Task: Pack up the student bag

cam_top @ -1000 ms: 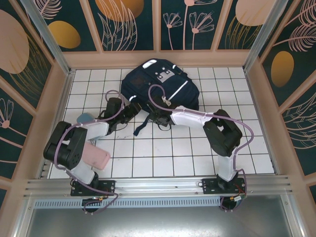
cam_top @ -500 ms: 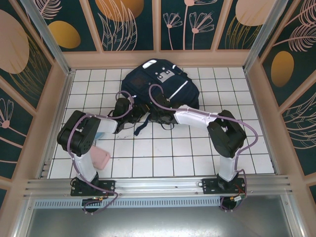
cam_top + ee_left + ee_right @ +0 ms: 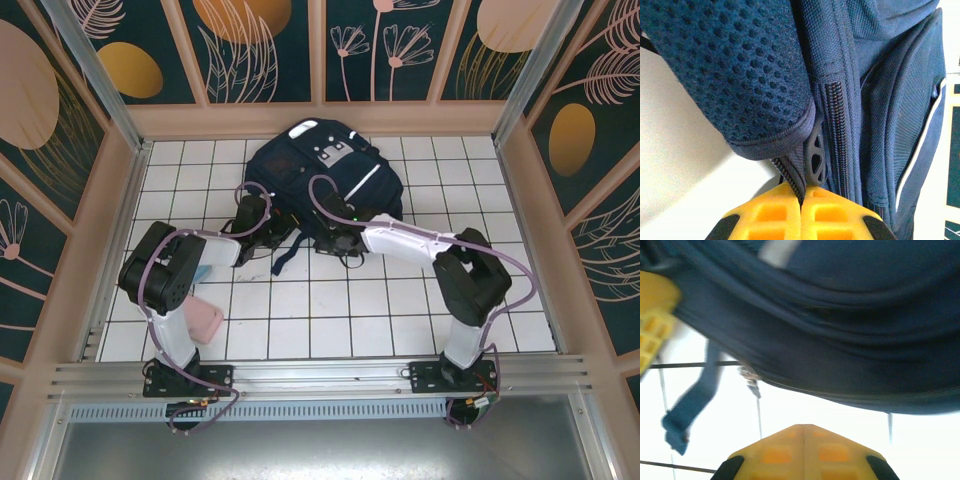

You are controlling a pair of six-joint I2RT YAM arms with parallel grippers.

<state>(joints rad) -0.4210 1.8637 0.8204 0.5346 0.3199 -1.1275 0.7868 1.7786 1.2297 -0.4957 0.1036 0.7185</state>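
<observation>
1. The student bag (image 3: 300, 172) lay flat on the white tiled table (image 3: 330, 310), against the middle of its far edge, with its grey patches toward the far wall.
2. The left gripper (image 3: 801, 212) was clenched at the bag's near-left edge, fingers pressed together, and the bag's zipper (image 3: 836, 135) ran down into the seam between them.
3. The right gripper (image 3: 803, 442) was clenched on nothing, just beside the bag's near edge; a loose blue strap (image 3: 687, 405) lay on the table close by.
4. A pink pouch (image 3: 206, 322) lay toward the table's near-left corner, beside the left arm.

Top view bright, even, sharp; left wrist crisp; right wrist blurred, tiles (image 3: 920, 440) blown out.
</observation>
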